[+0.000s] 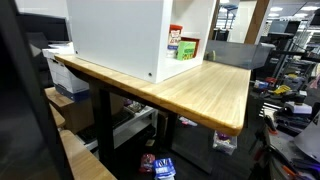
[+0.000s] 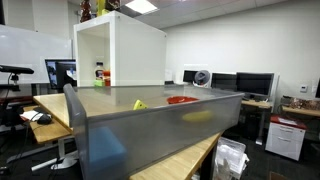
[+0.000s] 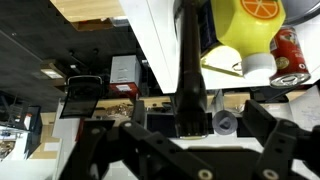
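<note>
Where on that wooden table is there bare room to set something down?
The widest bare patch is the wooden tabletop between the white cabinet and the table's rounded end. A narrow bare strip runs along the table edge beside the cabinet. On top of the cabinet it is crowded: a yellow container and a red can stand close together.
</note>
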Robot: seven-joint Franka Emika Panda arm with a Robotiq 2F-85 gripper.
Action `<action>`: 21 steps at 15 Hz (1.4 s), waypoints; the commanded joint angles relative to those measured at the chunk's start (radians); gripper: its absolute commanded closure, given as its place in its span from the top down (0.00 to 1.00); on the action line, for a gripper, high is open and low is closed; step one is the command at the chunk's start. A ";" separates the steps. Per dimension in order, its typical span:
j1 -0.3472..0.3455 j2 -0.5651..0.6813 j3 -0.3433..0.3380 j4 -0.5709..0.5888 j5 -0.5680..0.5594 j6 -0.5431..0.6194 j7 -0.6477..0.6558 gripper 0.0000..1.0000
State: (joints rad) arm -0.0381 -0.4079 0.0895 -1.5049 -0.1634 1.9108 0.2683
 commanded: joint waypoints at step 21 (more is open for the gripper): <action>0.016 -0.209 -0.048 -0.199 0.049 -0.297 -0.079 1.00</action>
State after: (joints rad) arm -0.0329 -0.5583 0.0491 -1.5755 -0.1432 1.6081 0.2156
